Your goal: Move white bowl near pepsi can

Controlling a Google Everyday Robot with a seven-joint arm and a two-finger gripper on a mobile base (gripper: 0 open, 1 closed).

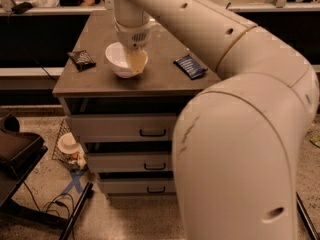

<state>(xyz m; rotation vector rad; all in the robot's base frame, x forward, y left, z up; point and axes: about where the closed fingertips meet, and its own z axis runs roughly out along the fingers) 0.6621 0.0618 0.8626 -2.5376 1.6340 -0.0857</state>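
Jaws pinching white bowl (118,60) rim, gripper (136,63) near cabinet top (92,80) front edge, black packet (81,59), blue packet (190,66) flanking

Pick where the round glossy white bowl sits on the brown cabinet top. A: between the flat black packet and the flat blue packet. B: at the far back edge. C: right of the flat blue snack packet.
A: the white bowl lies between the black packet and the blue packet, with the gripper at its right rim.
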